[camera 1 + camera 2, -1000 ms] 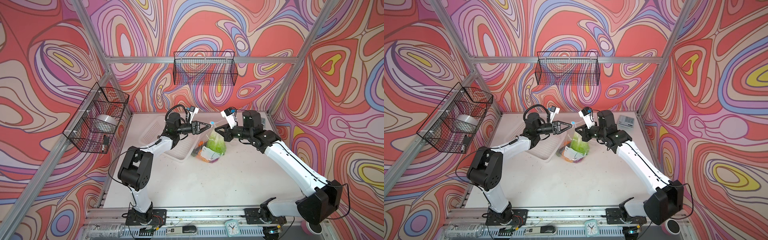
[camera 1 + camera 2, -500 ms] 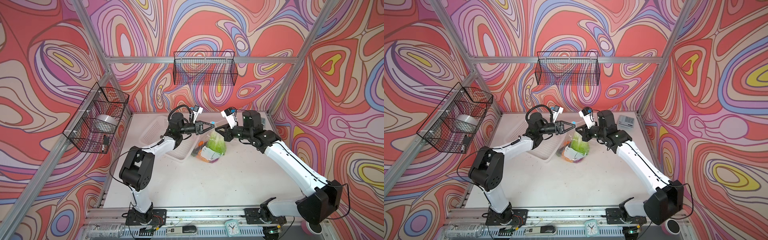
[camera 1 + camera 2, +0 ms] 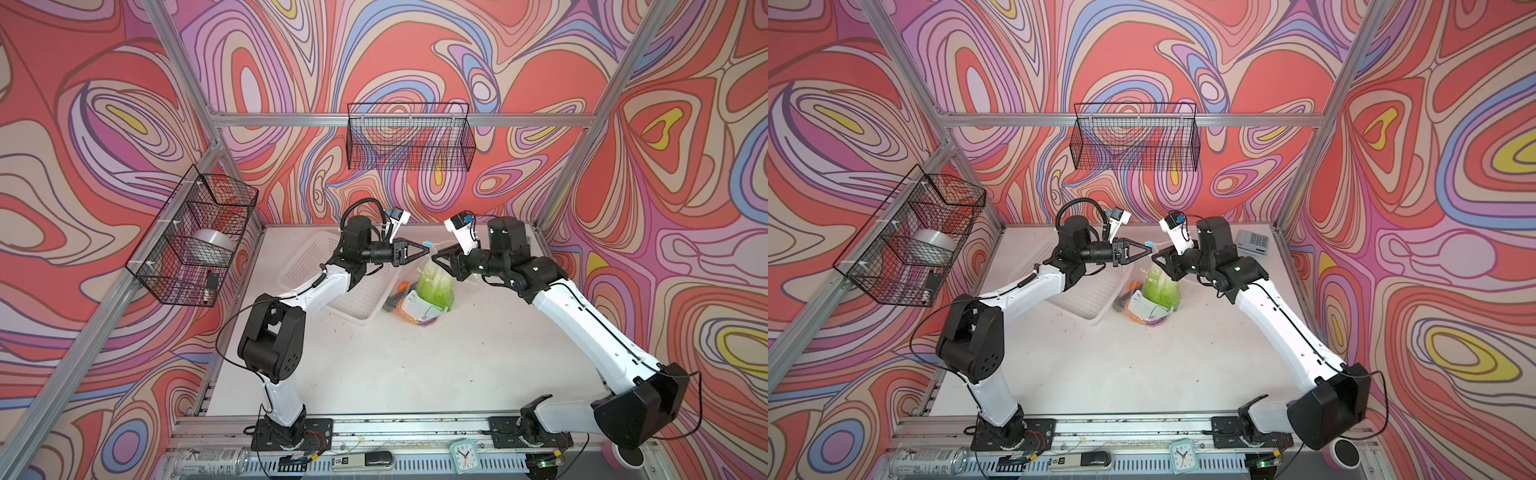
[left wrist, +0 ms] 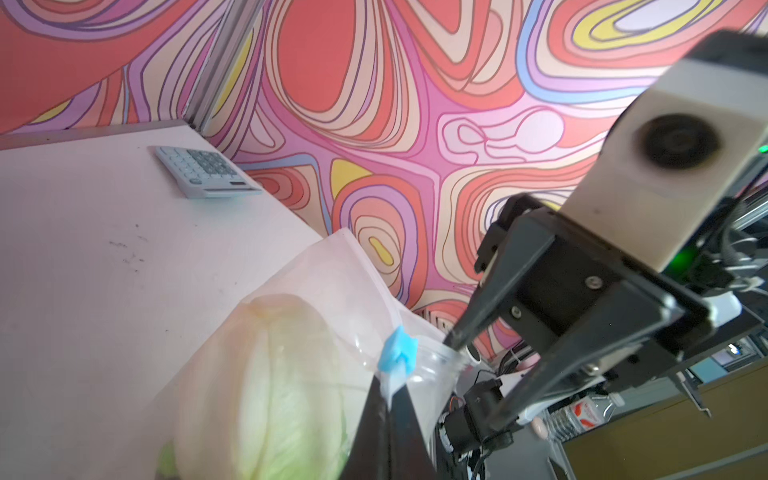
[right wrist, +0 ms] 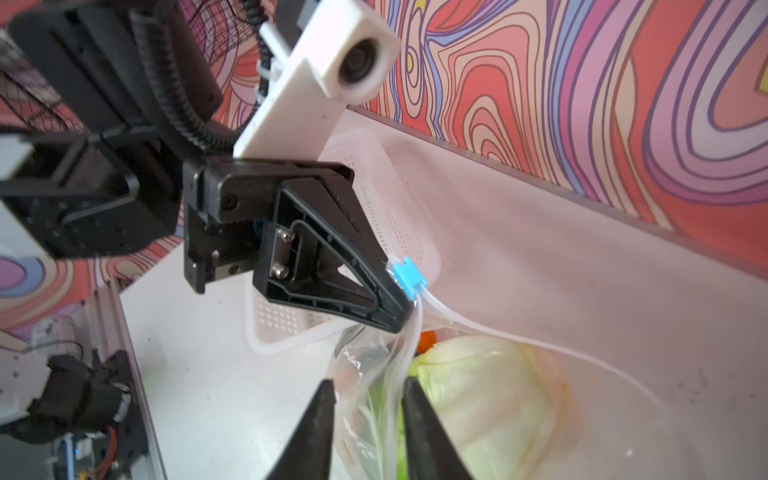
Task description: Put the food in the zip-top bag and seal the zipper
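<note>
The jaws of the left gripper (image 5: 401, 316) are pinching the bag (image 3: 422, 305) at its zipper (image 5: 498, 332), beside the blue slider (image 5: 409, 276). The jaws of the right gripper (image 5: 368, 384) are standing spread around bag film. The bag, holding a cabbage (image 5: 490, 395), is sitting on the bench (image 3: 415, 365) beside the basket (image 3: 305, 259).

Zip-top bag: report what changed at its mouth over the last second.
The left hand edged toward the zip-top bag and closed on its mouth edge, right beside the blue slider. The right hand, shut before, opened; its jaws now stand apart with the film between them. Unchanged: the napa cabbage sits inside the bag, and the white basket lies beside it.
</note>
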Controlling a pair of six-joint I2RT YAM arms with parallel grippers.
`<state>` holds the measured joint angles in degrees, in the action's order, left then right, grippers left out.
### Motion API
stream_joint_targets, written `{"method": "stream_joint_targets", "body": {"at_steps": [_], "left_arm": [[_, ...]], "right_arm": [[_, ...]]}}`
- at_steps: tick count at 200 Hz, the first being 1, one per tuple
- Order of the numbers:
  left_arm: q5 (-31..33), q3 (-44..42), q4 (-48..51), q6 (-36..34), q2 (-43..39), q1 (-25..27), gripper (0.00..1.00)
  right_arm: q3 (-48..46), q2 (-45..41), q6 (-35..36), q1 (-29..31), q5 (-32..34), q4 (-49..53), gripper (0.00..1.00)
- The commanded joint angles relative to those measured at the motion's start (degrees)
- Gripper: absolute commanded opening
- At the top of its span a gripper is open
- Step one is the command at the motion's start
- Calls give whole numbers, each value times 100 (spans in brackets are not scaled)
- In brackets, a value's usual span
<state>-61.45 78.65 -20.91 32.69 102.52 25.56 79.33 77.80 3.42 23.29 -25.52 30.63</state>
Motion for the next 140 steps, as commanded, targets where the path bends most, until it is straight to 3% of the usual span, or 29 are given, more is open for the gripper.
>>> {"method": "stream_joint_targets", "body": {"at_steps": [1, 30, 85, 140], "left_arm": [[150, 578, 1921, -1624, -386, 6, 0], [353, 819, 2793, -2207, -467, 19, 0], [367, 814, 2900, -2261, -476, 35, 0], [474, 730, 2868, -2199, -531, 37, 0]], "right_arm": [[514, -42, 507, -43, -164, 340, 40], [1031, 313, 841, -122, -337, 742, 44], [1640, 1001, 1224, -260, -1287, 955, 49], [1494, 1327, 1354, -255, -1378, 641, 45]]}}
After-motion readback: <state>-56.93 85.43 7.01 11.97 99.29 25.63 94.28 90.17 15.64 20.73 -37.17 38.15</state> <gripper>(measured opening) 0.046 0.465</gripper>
